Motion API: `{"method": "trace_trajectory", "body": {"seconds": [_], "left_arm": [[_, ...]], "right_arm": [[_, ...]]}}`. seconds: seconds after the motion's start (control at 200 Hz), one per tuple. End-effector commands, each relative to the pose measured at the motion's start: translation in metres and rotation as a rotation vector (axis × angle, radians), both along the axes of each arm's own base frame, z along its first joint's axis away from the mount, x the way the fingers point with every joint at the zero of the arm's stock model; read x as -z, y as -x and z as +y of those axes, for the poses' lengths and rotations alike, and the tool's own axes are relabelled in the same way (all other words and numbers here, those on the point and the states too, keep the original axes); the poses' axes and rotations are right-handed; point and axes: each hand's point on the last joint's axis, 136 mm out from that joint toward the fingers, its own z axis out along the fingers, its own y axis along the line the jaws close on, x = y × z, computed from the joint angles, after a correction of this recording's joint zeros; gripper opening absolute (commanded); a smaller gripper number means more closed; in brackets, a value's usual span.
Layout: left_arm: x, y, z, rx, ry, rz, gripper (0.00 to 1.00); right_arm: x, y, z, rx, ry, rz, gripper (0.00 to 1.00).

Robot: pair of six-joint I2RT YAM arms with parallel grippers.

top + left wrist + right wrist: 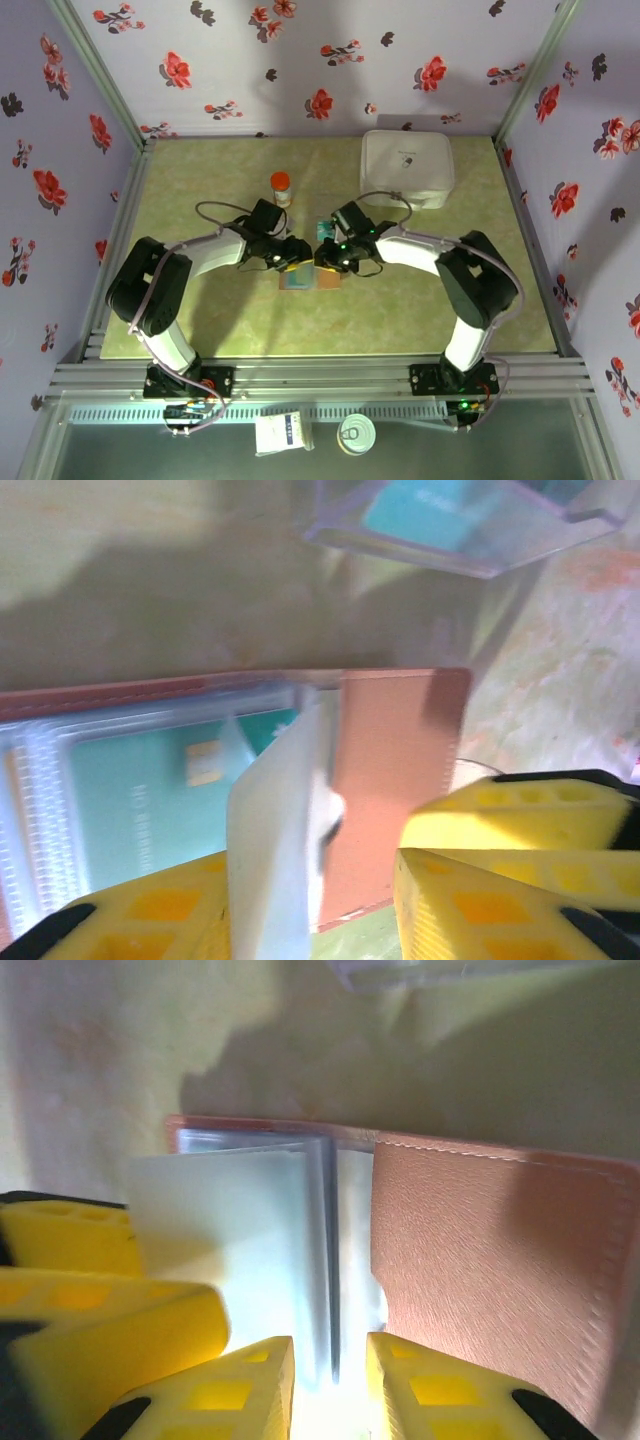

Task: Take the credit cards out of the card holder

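- Nearest, on the grey ledge in front of the arm bases at 6 o'clock, lie a small white paper pack [280,432] and a round white lid-like object [355,433], well apart from the work.
- At the middle of the pale green mottled counter [420,305] the brown leather-like folding card holder [322,281] lies open and flat. Its long axis runs from 9 to 3 o'clock, and both arms reach in to meet over it.
- The left tool [305,875] is partly open. One translucent clear plastic leaf [275,830] of the holder stands up between its yellow fingers [500,860], and nothing looks clamped.
- In the left wrist view, a teal credit card [140,800] with a gold chip sits at about 10 o'clock from that tool. It is inside its clear pocket, with its long side across the holder's length.
- The right tool [328,1365] is parted only narrowly. It straddles the edges of the stacked clear leaves beside the brown flap [500,1260], and a gap shows on each side, so I judge it is not gripping.
- The left tool looks nearer to the card. Drawing it out would probably mean pulling along the 9-to-3 line while the right tool steadies the flap.
- Farther off, at 12 o'clock, stands a small orange-capped bottle [281,187].
- At 1 o'clock, near the back wall, rests a white rounded-square case [405,168].
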Motion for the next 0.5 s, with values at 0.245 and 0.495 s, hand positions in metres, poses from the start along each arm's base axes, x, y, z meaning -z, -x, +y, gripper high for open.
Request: {"method": "trace_trajectory", "body": {"seconds": [0.245,0.495], "left_arm": [[-0.016,-0.001,-0.06,0.102,0.035,-0.007,0.47],[-0.009,-0.001,-0.072,0.127,0.029,0.002,0.49]], "right_arm": [[-0.043,-0.008,-0.091,0.169,0.124,-0.147,0.31],[-0.043,0.002,-0.1,0.184,0.095,-0.126,0.32]]}}
